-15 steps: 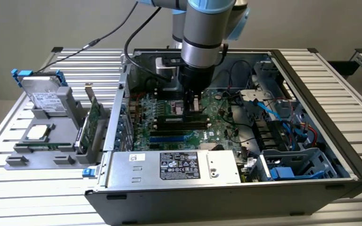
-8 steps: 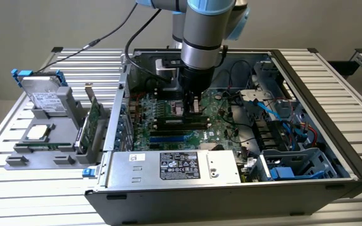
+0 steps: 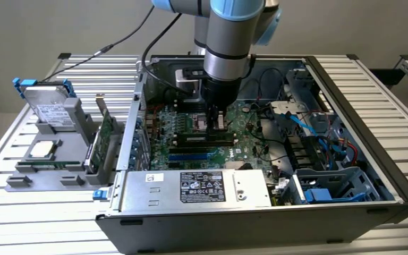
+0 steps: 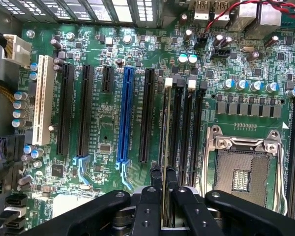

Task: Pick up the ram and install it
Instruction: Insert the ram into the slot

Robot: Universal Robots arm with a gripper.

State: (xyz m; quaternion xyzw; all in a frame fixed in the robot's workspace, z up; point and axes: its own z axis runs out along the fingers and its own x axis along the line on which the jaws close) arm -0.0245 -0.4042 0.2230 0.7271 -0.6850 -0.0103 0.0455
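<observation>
My gripper (image 3: 214, 125) hangs inside the open computer case (image 3: 346, 69), low over the motherboard (image 3: 250, 143). In the wrist view the ram (image 4: 166, 132) appears edge-on as a thin long strip, and the two black fingers (image 4: 156, 179) of the gripper (image 4: 163, 176) are shut on its near end. The stick runs along a black memory slot (image 4: 176, 128) with a white latch (image 4: 168, 82) at its far end. Whether it rests in the slot or just above it, I cannot tell.
The CPU socket (image 4: 243, 169) lies beside the memory slots, and a blue slot (image 4: 124, 118) and black expansion slots sit on the other side. Outside the case, on the exterior view's left, a grey holder (image 3: 44, 170) carries a hard drive (image 3: 51, 106) and a green card (image 3: 104, 141). The power supply (image 3: 197, 188) and cables (image 3: 310, 127) crowd the case.
</observation>
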